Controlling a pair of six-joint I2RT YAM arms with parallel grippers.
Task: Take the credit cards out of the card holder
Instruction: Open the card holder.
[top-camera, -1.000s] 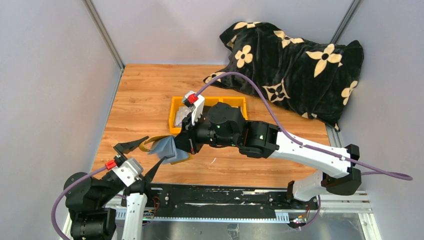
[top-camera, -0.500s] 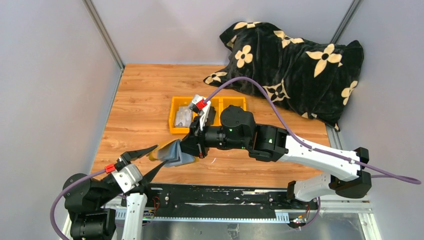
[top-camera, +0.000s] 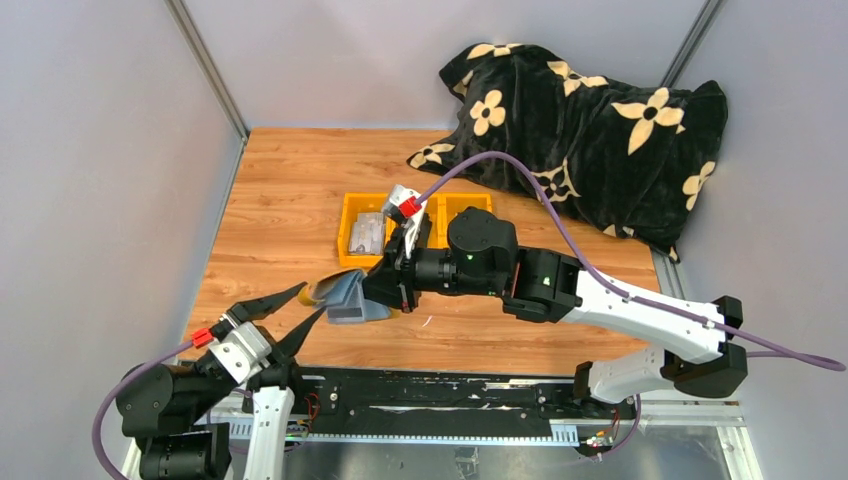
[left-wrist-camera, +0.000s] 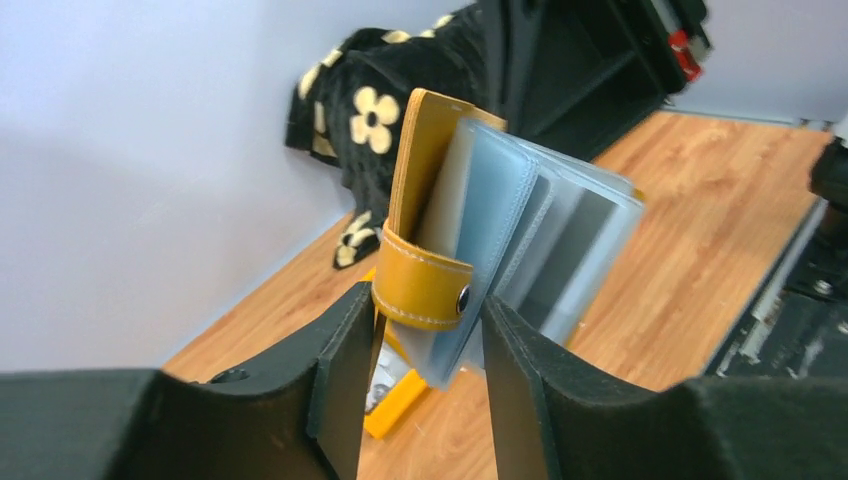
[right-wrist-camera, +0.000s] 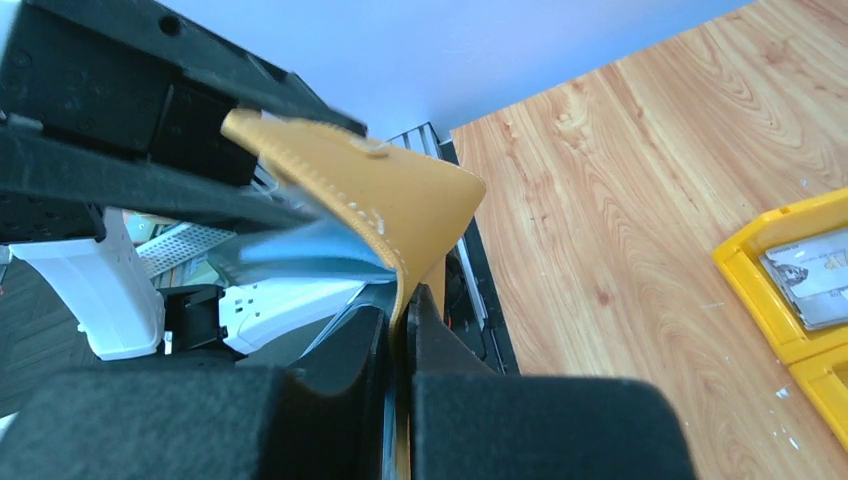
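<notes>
The card holder (top-camera: 343, 293), mustard yellow with grey-blue clear sleeves, hangs above the table in front of the tray. My right gripper (top-camera: 385, 290) is shut on its yellow cover (right-wrist-camera: 390, 200), jaws pressed on the leather (right-wrist-camera: 405, 320). My left gripper (top-camera: 298, 307) is partly open, with one finger on each side of the holder's near edge. In the left wrist view the snap strap (left-wrist-camera: 425, 285) sits between the fingers (left-wrist-camera: 345, 360) of the left gripper (left-wrist-camera: 425, 335). The sleeves (left-wrist-camera: 560, 240) fan open. I cannot make out separate credit cards inside them.
A yellow three-compartment tray (top-camera: 347, 258) stands behind the holder, with a pale grey flat item (top-camera: 367, 233) in its left compartment, also in the right wrist view (right-wrist-camera: 815, 280). A black flowered pillow (top-camera: 590, 110) lies at the back right. Grey walls enclose the table.
My left gripper has partly closed, and its fingers straddle the holder. My right gripper has shifted slightly right and turned, still holding the holder.
</notes>
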